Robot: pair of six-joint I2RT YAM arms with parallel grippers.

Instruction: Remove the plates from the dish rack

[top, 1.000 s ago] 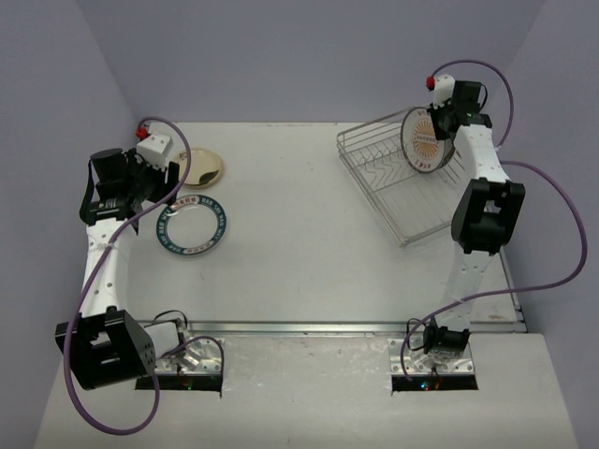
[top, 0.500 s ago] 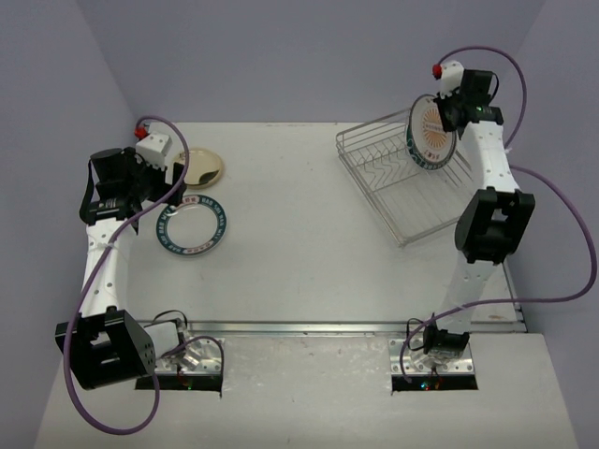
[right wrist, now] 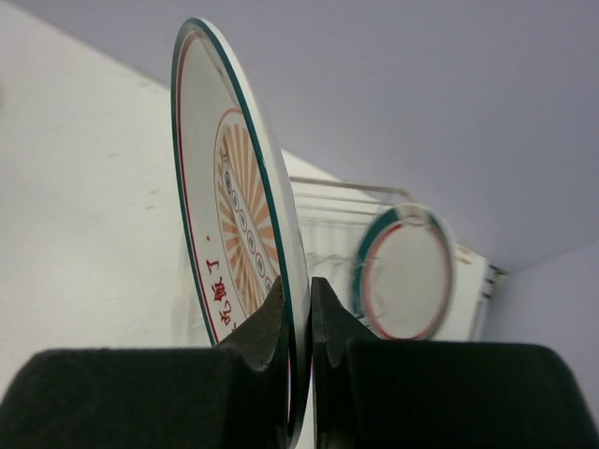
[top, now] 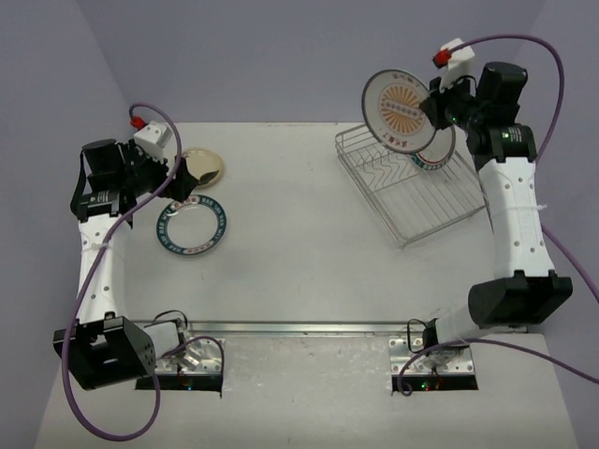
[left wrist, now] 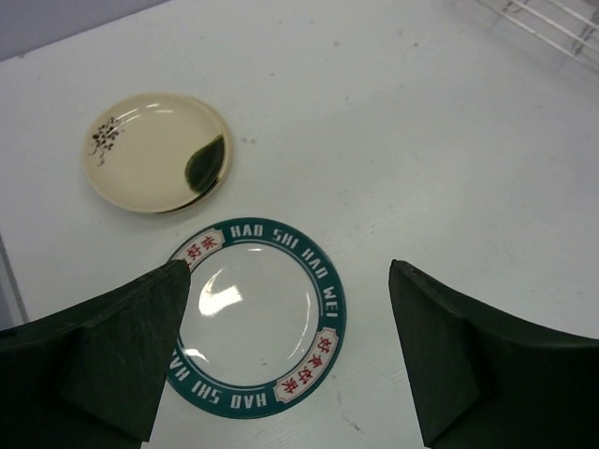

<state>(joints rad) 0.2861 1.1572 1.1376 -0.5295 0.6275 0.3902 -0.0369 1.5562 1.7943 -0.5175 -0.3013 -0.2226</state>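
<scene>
My right gripper (top: 433, 110) is shut on the rim of a white plate with an orange sunburst pattern (top: 400, 109) and holds it on edge, high above the wire dish rack (top: 412, 196); the right wrist view shows the plate (right wrist: 229, 215) pinched between the fingers (right wrist: 267, 323). Another plate with a green and pinkish rim (top: 436, 154) stands in the rack, also seen in the right wrist view (right wrist: 402, 273). My left gripper (top: 182, 182) is open and empty above a green-rimmed plate (left wrist: 257, 318) lying flat on the table (top: 192, 227). A cream plate (left wrist: 154, 152) lies beside it.
The cream plate (top: 199, 166) lies at the back left of the white table (top: 299, 262). Purple walls stand close on three sides. The rack stands at the back right, turned at an angle.
My right gripper has lifted the sunburst plate up and left out of the rack, uncovering a second plate standing there. My left gripper has risen slightly over the green-rimmed plate.
</scene>
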